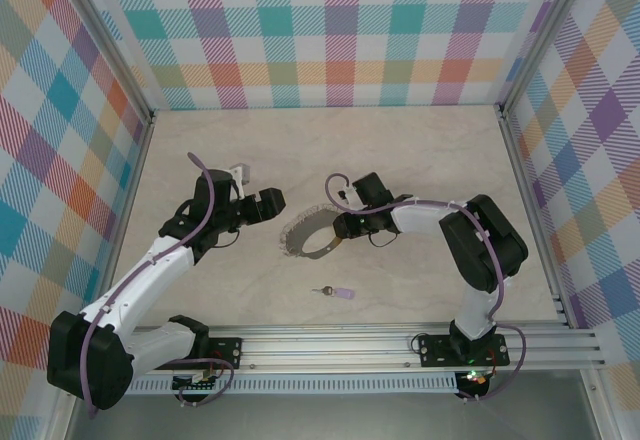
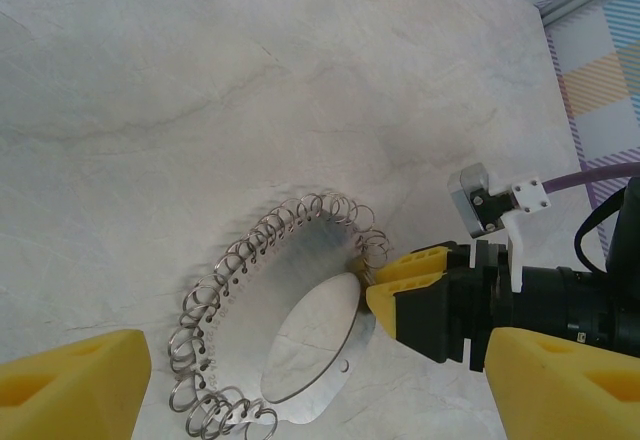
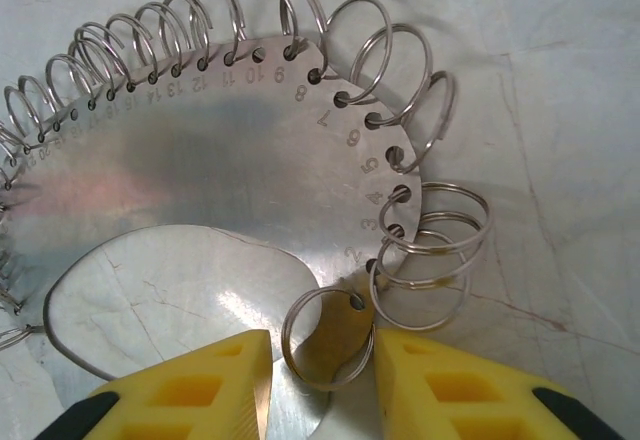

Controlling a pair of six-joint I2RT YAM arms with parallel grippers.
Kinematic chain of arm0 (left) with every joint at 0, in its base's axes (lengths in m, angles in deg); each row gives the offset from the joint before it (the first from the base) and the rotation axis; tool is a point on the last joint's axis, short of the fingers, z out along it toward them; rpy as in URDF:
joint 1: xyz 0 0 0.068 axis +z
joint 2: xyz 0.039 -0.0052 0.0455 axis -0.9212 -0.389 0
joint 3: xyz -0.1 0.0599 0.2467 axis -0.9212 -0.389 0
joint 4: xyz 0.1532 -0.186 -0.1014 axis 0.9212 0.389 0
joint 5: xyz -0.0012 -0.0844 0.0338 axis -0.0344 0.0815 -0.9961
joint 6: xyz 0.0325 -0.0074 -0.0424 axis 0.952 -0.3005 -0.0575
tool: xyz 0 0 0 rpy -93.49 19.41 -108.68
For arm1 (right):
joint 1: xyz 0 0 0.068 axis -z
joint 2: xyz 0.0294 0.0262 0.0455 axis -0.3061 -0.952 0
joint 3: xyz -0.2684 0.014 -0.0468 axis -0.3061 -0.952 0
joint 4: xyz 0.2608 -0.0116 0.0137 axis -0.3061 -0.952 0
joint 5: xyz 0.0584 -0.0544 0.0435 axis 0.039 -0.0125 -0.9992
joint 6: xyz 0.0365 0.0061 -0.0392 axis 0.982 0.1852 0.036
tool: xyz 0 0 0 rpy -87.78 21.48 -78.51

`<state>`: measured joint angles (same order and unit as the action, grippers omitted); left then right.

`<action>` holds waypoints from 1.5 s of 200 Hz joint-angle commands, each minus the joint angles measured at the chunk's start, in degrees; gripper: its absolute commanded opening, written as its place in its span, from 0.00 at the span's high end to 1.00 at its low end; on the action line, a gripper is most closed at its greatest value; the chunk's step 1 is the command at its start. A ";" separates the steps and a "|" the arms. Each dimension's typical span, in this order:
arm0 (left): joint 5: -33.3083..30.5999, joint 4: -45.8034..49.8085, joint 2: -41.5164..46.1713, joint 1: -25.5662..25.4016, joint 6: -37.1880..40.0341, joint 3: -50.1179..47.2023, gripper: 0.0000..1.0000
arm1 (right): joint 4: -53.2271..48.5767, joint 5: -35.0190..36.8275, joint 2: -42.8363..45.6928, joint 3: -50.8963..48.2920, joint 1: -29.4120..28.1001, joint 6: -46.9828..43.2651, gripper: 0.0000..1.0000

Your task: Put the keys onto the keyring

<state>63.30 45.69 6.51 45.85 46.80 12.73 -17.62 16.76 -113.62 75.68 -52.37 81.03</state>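
Note:
The keyring [image 1: 303, 232] is a silvery hoop with wire loops along its rim, lying tilted mid-table. My right gripper [image 1: 343, 227] is at its right edge. In the right wrist view its yellow fingers [image 3: 450, 385] are closed in on one wire loop [image 3: 325, 340] and the rim's end, the right finger touching the loop. The same gripper [image 2: 405, 280] shows at the keyring [image 2: 250, 300] in the left wrist view. My left gripper [image 1: 255, 192] hangs open just left of and above the hoop, nothing between its fingers [image 2: 70, 385]. The keys [image 1: 335, 292], a tiny key on a lilac tag, lie alone nearer the front.
An aluminium rail [image 1: 400, 345] carrying both arm bases runs along the near edge. Checked walls [image 1: 340, 30] with metal frame posts [image 1: 530, 200] enclose the pale marble table [image 1: 420, 150] on three sides. A purple cable [image 2: 590, 172] trails from the right wrist.

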 commanded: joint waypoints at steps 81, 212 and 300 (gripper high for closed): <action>-0.93 -1.08 0.21 -0.63 -0.12 -0.57 0.13 | -2.63 1.88 -0.36 2.65 -0.26 -2.49 0.70; -0.93 -0.91 0.27 -0.63 0.15 -0.59 0.13 | -2.31 0.45 0.86 1.42 -0.26 -4.00 0.61; -1.01 -0.80 0.28 -0.63 0.03 -0.28 0.13 | -3.14 2.83 -0.06 1.91 -0.28 -5.83 0.61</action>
<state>62.86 45.72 6.49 45.85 46.80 12.73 -19.56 18.88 -113.62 77.21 -52.37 77.08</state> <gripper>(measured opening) 0.873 0.384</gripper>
